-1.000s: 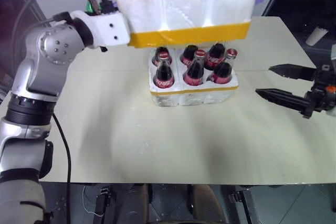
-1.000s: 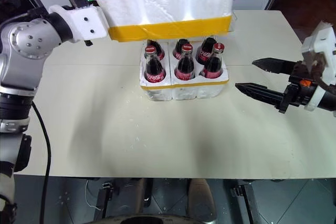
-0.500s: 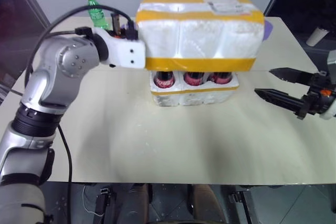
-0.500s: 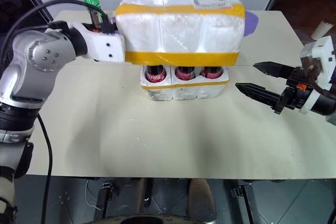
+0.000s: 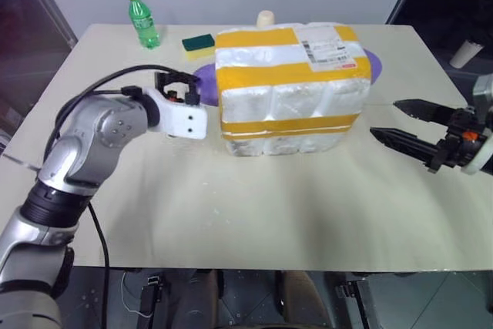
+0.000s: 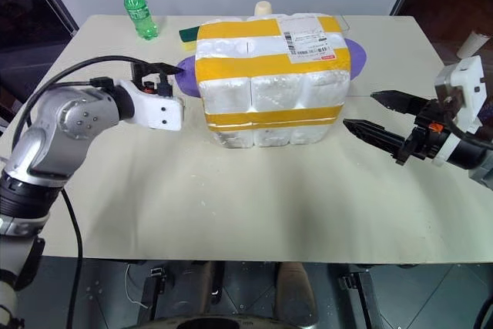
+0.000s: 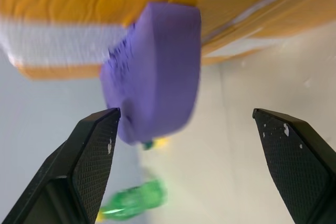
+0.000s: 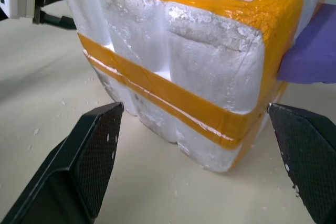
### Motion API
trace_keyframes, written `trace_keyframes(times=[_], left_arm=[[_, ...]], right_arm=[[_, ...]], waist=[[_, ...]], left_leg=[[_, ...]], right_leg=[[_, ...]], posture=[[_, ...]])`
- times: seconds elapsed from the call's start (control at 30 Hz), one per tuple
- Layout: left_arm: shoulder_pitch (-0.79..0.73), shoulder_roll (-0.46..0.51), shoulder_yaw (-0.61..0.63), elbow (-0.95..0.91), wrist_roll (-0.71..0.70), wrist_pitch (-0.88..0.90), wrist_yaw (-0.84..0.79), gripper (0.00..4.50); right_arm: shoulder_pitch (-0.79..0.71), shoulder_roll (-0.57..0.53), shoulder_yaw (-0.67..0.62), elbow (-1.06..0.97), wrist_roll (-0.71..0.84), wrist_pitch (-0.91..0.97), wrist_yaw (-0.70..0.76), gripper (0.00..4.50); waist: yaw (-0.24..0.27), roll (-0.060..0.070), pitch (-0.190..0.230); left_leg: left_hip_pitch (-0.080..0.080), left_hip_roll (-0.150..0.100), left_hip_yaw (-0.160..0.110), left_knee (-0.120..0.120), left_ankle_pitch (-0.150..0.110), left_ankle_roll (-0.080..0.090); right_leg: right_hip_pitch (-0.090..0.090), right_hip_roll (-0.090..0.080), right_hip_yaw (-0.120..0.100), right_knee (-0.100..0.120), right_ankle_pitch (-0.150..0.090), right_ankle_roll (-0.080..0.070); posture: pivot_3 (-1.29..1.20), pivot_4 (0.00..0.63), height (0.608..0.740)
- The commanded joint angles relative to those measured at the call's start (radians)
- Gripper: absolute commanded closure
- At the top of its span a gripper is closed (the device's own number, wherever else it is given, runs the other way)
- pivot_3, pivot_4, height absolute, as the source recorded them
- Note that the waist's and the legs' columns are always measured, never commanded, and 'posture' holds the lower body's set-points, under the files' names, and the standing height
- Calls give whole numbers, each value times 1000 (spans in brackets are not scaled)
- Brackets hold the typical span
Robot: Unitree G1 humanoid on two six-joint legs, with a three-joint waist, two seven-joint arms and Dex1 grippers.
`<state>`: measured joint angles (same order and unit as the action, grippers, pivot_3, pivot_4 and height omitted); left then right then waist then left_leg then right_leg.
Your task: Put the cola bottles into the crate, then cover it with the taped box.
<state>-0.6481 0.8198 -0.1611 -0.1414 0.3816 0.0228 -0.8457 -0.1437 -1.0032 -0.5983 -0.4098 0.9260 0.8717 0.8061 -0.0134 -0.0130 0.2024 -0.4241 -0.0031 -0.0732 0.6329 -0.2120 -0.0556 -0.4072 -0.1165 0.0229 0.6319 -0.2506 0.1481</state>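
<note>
The taped box [image 5: 289, 75], white foam with wide yellow bands and a shipping label on top, sits down over the crate [image 5: 285, 144]. Just the crate's low white side and thin yellow band show beneath it. The cola bottles are hidden under the box. My left gripper [image 5: 182, 87] is open at the box's left end, apart from it, with nothing between its fingers [image 7: 97, 145]. Off the box's right end, my right gripper [image 5: 385, 119] hovers open and empty, its fingers [image 8: 94, 150] spread toward the box's corner.
A purple object [image 7: 157, 72] lies behind the box, showing at both ends. At the table's back stand a green bottle [image 5: 142, 17], a green-yellow sponge [image 5: 199, 44] and a small cream object [image 5: 266, 18]. A white cup [image 5: 464, 53] sits beyond the right edge.
The taped box came down from above the bottles onto the crate, hiding them. My left gripper sank with it, then opened and let go. The right gripper stayed put.
</note>
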Motion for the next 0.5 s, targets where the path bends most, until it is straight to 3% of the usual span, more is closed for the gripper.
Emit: trace_keyframes(times=[0.03,0.1,0.2,0.23,0.3,0.4,0.5], left_arm=[[16,11,147,-17,-183,43,-45,308],[53,34,224,-8,-346,65,-140,308],[98,73,346,-3,-624,288,-312,308],[88,114,385,10,-748,470,-374,308],[73,178,448,58,-932,638,-512,308],[31,275,422,137,-1023,771,-628,308],[-19,293,392,185,-1036,789,-641,308]], right_arm=[[9,-32,-49,-14,-5,-9,17,0],[20,-41,-59,-13,-5,-4,27,0],[39,-58,-66,-11,-11,-3,50,0],[47,-67,-68,-8,-14,-6,66,0],[56,-86,-68,3,-23,-12,102,0],[55,-118,-49,40,-55,-39,153,0],[37,-137,-17,72,-93,-64,168,0]], waist=[[1,0,0],[0,0,0],[-6,0,0],[-6,0,0],[-6,0,0],[-6,0,0],[1,0,0]], left_leg=[[0,0,0,0,0,0],[0,0,0,0,0,0],[1,0,0,-1,0,0],[2,0,0,-1,0,0],[2,0,0,0,0,0],[2,0,0,0,0,0],[4,0,0,0,0,0]], right_leg=[[0,0,0,0,0,0],[0,0,0,0,0,0],[0,0,0,0,0,0],[0,0,0,1,0,0],[1,0,0,1,0,0],[1,0,0,0,0,0],[4,0,0,0,-2,-2]], posture=[[0,150,739],[0,150,739],[0,150,739],[0,150,739],[0,150,739],[0,150,739],[0,150,739]])
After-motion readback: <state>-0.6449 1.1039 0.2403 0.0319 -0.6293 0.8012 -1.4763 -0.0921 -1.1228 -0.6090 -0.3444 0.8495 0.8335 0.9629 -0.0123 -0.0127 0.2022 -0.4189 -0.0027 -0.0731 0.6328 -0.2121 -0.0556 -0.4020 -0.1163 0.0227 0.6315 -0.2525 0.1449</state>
